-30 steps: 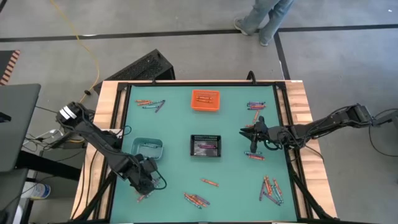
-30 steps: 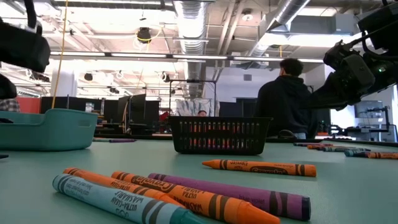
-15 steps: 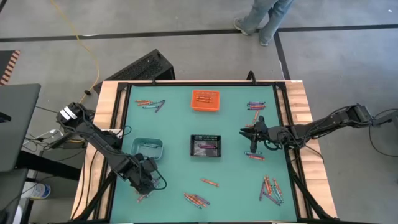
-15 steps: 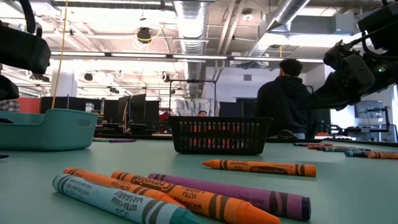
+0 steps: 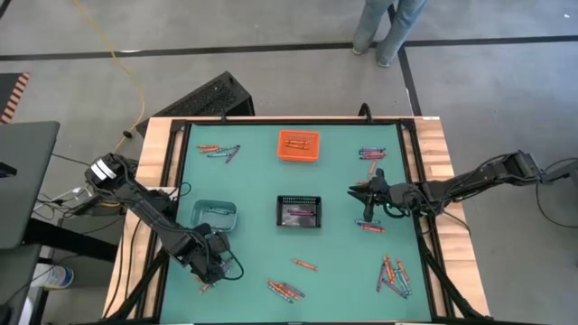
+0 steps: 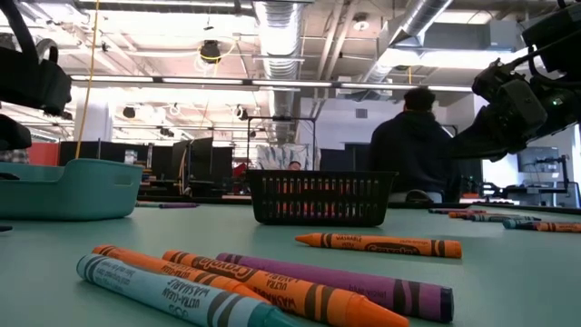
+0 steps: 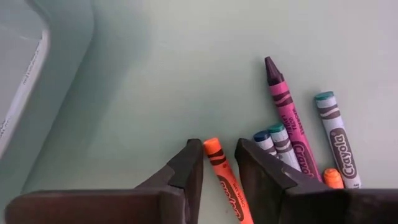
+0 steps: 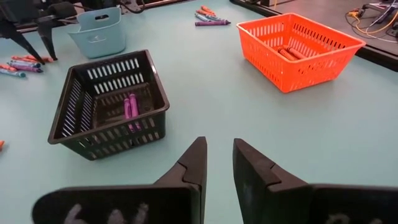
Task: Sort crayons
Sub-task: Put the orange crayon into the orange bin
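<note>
Just six crayons point(image 7: 292, 134) before the left gripper point(image 7: 219, 163), jaws narrowly apart astride one orange crayon point(image 7: 225, 180).

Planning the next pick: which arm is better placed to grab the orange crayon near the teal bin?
Left. The left claw already straddles the orange crayon with its fingers either side, beside the teal bin. The right claw hovers past the black basket, far from it.
</note>
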